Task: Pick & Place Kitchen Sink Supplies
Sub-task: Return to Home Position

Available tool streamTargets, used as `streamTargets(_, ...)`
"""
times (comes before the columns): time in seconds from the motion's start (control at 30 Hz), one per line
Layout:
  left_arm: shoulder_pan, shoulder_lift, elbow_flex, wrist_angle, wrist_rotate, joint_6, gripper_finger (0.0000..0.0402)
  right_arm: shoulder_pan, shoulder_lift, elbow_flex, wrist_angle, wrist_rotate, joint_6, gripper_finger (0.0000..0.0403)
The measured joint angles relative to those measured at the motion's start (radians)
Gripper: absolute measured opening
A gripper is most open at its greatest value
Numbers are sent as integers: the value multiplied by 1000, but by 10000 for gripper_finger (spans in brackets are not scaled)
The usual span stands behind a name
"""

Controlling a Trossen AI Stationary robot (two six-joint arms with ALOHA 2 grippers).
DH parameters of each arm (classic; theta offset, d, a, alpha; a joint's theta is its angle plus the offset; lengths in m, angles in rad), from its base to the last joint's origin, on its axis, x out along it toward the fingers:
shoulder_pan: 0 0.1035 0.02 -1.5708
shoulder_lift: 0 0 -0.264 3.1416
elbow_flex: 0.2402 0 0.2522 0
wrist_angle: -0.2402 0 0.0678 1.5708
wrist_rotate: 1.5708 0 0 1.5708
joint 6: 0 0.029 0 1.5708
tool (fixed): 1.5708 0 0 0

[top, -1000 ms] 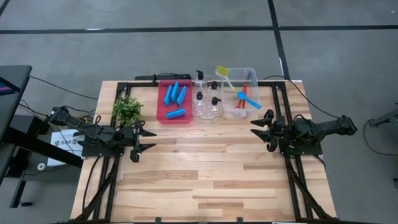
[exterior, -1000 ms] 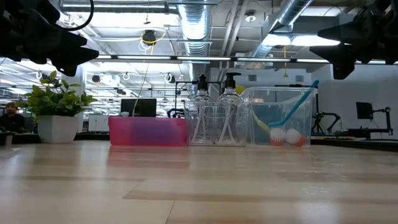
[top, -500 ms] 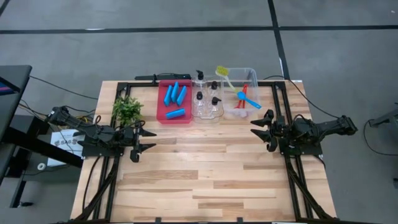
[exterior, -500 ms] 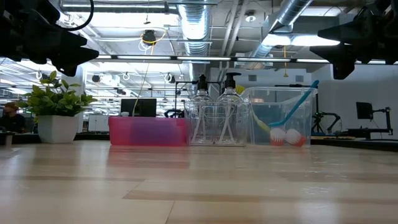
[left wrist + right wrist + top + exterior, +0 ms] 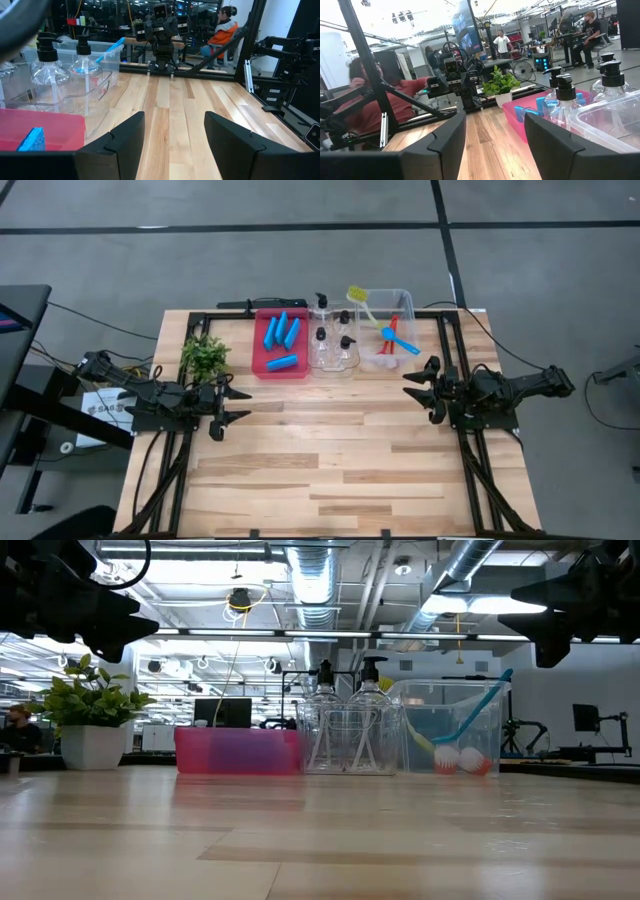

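Several blue sponges (image 5: 281,336) lie in a red tray (image 5: 262,365) at the table's far side. Beside it, small clear pump bottles (image 5: 333,340) stand in a clear bin (image 5: 317,362). Blue, red and yellow-green brushes (image 5: 392,335) rest in another clear bin (image 5: 404,358) to the right. My left gripper (image 5: 237,406) hovers open near the table's left edge, pointing level. My right gripper (image 5: 419,388) hovers open near the right edge, facing it. Neither has anything between its fingers.
A small green plant (image 5: 204,356) in a white pot stands left of the red tray, close to my left gripper. Black frame rails (image 5: 455,350) run along the table's sides and far edge. The wooden tabletop (image 5: 330,450) lies bare between the arms and the near edge.
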Motion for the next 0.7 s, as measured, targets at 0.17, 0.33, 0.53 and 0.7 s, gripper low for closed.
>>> streamTargets(0.17,0,0,0,0,0,0,208,0,0,0,0,0,0,198)
streamTargets(0.33,0,0,0,0,0,0,208,0,0,0,0,0,0,198)
streamTargets(0.53,0,0,0,0,0,0,208,0,0,0,0,0,0,194)
streamTargets(0.7,0,0,0,0,0,0,208,0,0,0,0,0,0,195)
